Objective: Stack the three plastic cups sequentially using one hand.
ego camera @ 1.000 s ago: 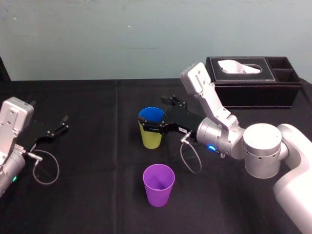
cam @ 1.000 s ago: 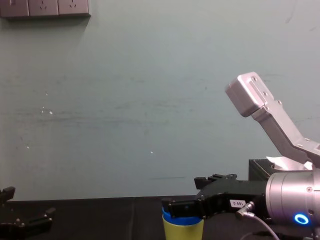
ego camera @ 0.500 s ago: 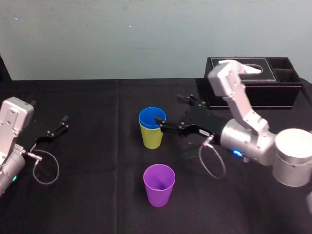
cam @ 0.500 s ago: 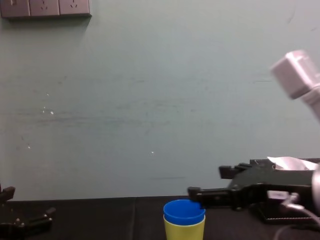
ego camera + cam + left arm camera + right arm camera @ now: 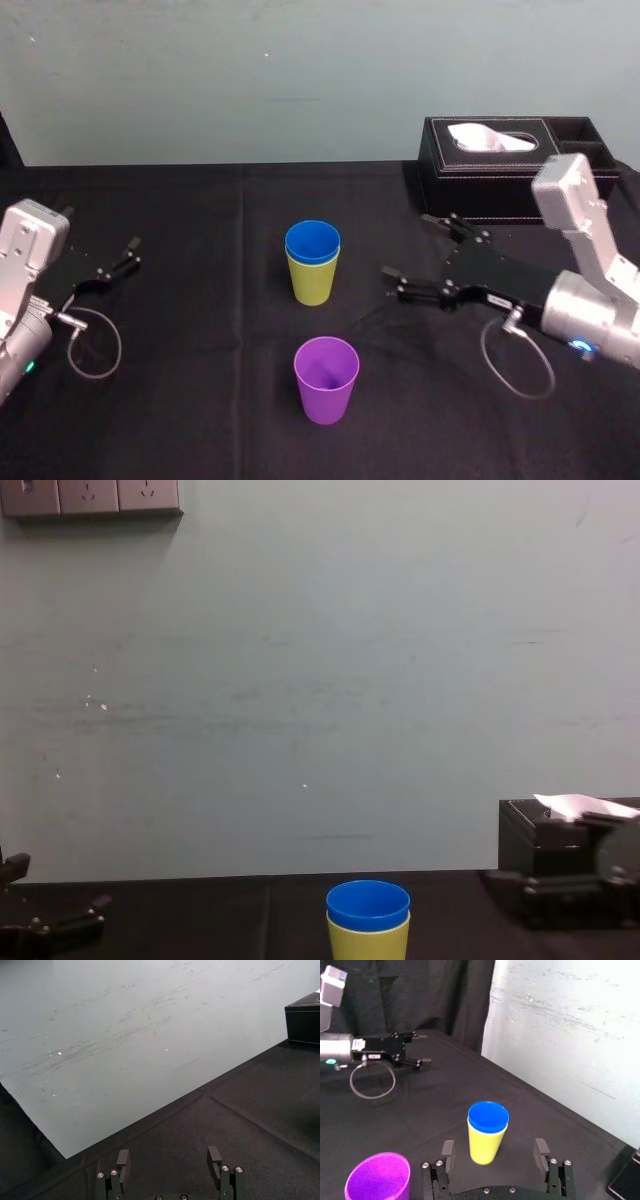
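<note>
- The left gripper (image 5: pixel 128 254) lies at the far left of the black table (image 5: pixel 200 200), in the same spot as a second ago. In the left wrist view, the left gripper (image 5: pixel 168 1160) has its jaws wide apart with nothing between them.
- The right gripper (image 5: pixel 405 243) was open at the rim of the cup pair a second ago. It now sits off to the right of them, clear of every cup, with its jaws spread wide and holding nothing. The right wrist view looks past its fingers (image 5: pixel 447 1150) at the cups ahead.
- The yellow-green cup (image 5: pixel 311 282) stands upright near the middle of the table where it was before. The blue cup (image 5: pixel 312 241) is nested inside it, and only the blue cup's rim band shows above the yellow-green rim.
- The purple cup (image 5: pixel 326 380) stands upright by itself, mouth up. It is closer to the robot than the nested pair, apart from them and not yet stacked.
- The black tissue box (image 5: pixel 520 185) sits at the back right with a white tissue (image 5: pixel 488 137) poking from its top slot. I cannot tell what its two small side compartments hold.
</note>
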Tool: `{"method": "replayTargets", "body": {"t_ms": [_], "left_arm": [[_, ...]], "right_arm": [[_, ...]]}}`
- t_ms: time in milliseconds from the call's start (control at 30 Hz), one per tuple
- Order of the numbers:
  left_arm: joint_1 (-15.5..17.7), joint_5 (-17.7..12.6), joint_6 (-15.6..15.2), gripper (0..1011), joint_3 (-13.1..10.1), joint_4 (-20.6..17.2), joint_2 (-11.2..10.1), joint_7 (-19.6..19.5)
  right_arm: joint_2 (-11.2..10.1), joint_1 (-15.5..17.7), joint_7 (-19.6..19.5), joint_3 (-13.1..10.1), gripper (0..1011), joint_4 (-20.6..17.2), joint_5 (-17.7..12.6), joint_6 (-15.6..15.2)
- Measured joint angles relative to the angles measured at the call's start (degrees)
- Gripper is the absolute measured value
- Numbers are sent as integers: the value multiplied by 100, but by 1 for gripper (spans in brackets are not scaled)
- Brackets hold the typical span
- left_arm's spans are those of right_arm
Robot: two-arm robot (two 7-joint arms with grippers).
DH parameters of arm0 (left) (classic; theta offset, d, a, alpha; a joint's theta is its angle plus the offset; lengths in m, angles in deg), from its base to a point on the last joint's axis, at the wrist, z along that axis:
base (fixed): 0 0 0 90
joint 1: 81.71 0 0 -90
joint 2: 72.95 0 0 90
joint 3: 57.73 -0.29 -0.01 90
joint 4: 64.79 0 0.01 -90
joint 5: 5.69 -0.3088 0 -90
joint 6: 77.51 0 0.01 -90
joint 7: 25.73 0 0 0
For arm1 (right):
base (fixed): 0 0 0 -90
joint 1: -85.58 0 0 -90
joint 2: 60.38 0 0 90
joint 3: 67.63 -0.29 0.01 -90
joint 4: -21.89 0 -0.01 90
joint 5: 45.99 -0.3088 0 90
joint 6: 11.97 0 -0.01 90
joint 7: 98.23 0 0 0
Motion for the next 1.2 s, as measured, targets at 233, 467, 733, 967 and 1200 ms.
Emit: {"method": "replayTargets", "body": {"t_ms": [233, 467, 733, 967, 1200], "left_arm": [[0, 0, 0, 1010, 0, 0, 0, 0], [0, 0, 0, 1010, 0, 0, 0, 0], [0, 0, 0, 1010, 0, 0, 0, 0], [0, 0, 0, 1010, 0, 0, 0, 0], [0, 0, 0, 1010, 0, 0, 0, 0]], "right_arm": [[-388, 92, 713, 4, 1003, 395, -382, 458], [-543, 11, 1260, 166, 1003, 722, -537, 817], [-614, -34, 1570, 387, 1003, 891, -628, 1078], [-650, -28, 1587, 543, 1003, 864, -628, 1181], [-678, -18, 1505, 734, 1003, 802, -501, 1244]]}}
